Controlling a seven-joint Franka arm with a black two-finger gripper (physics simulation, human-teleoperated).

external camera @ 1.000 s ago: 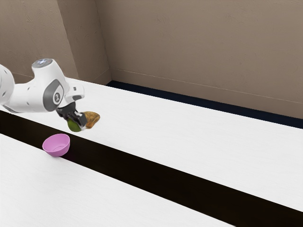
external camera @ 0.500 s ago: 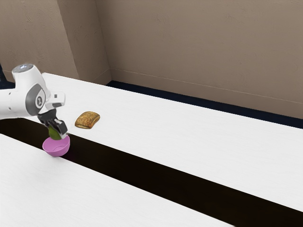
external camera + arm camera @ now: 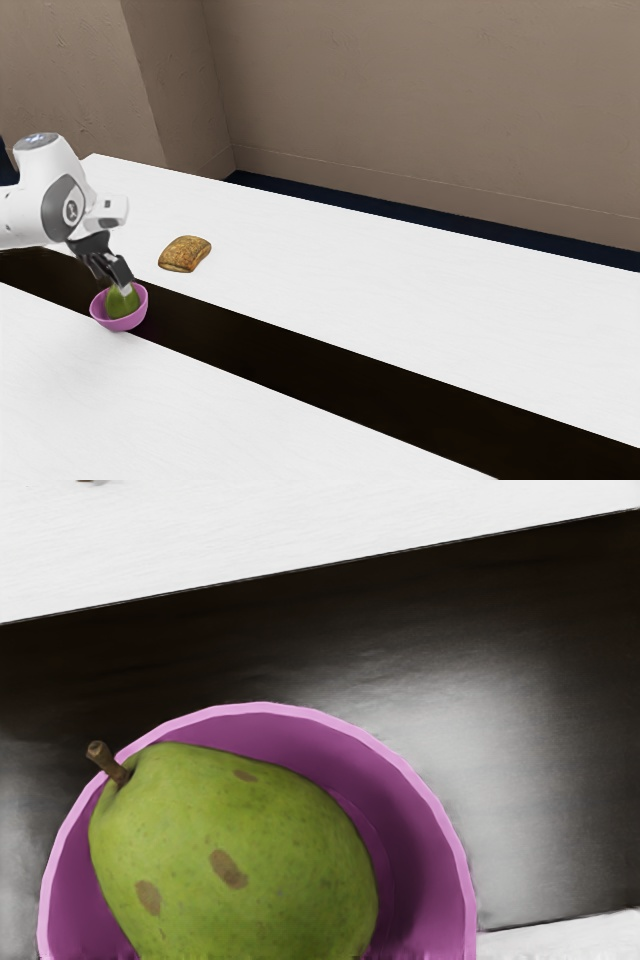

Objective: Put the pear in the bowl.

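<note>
Have pear (image 3: 250, 830) within bowl (image 3: 120, 325), well in from bench's (image 3: 400, 290) far edge.
Cannot tell pincer (image 3: 124, 286) clenched or released; might topple bowl by lifting off with pear pinched.

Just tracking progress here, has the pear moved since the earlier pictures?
Yes, the pear moved toward the exterior view's left and down into the pink bowl, which stayed put.

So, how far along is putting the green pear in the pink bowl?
Looks done: the brown-spotted green pear is down in the round pink bowl. In hand: the black two-finger gripper is right at the pear; I can't tell whether it grips it. Left: probably letting go, if needed, and backing away.
</note>
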